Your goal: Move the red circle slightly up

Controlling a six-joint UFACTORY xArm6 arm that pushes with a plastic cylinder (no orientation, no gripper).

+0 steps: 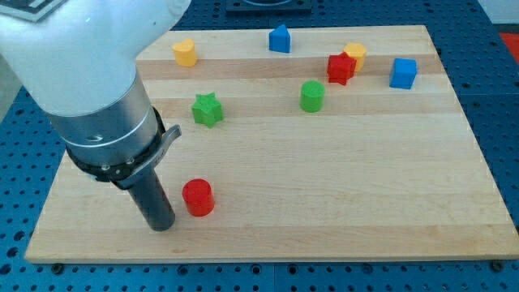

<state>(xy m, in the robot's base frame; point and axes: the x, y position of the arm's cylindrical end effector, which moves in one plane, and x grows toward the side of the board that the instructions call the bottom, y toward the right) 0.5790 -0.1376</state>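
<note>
Wooden board (pixel 340 195) with eight blocks (pixel 198 197)

Board (pixel 340 186): pale wood, lengthwise planks.
Surface beneath (pixel 499 49): blue, with rows of holes.
Light: even, soft shadows.

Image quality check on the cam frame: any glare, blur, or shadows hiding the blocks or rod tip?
Camera view: even, soft lighting, only faint shadows under the blocks. Red circle is sharp, right beside my tip, to its right. The arm's white housing, close to the lens, looks soft and overexposed and covers the board's top-left corner. No glare on the wood; the green star is crisp.
</note>
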